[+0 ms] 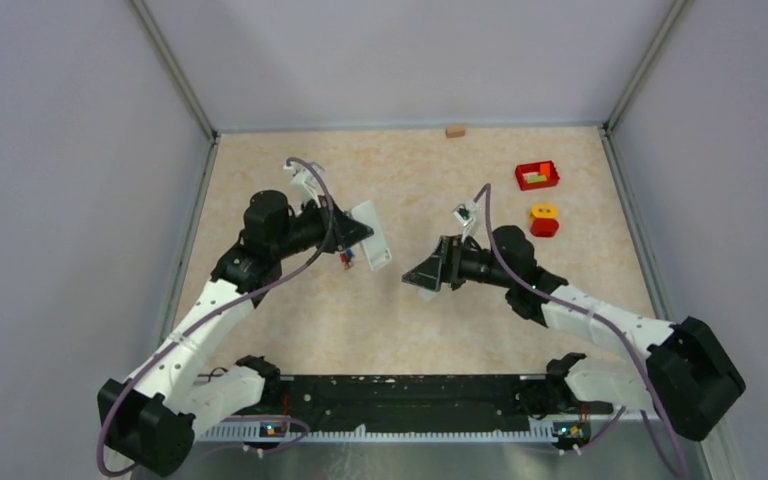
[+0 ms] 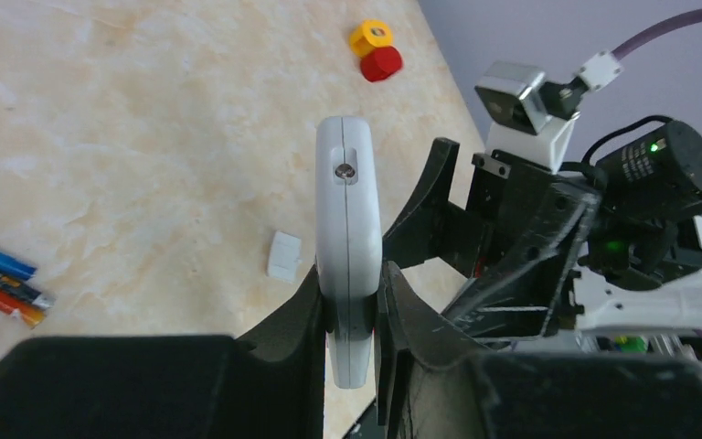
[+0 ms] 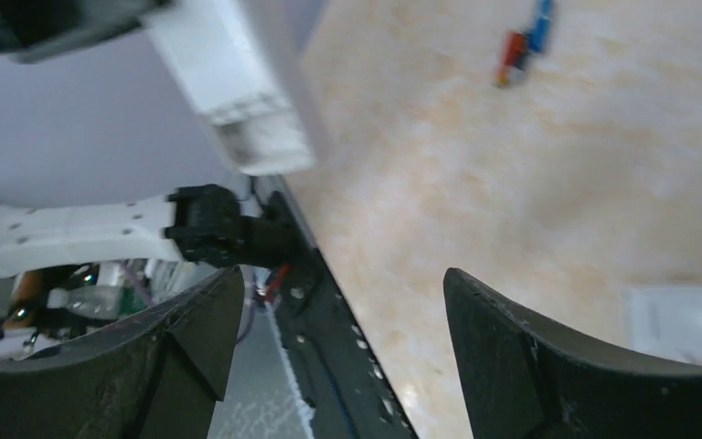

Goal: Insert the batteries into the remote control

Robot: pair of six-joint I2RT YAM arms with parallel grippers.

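Left gripper (image 2: 352,306) clenched across the thin sides of the remote control (image 2: 347,210), held clear of the table, edge-on, long axis running crosswise to the fingers. Right gripper (image 3: 340,283) released, jaws wide, nothing between them, facing the remote from nearby. Batteries (image 2: 5,282), at least 2, red and blue, lying together flat on the table, below and to the left-hand side of the left gripper. Seen from the right gripper, ahead and beyond, long axes roughly along its line of reach. Small white piece (image 3: 686,325), perhaps the battery cover, on the table by the right finger. Left arm nearer the batteries but occupied, so probably a handover to the free right arm: forward, closing on the remote above the table.
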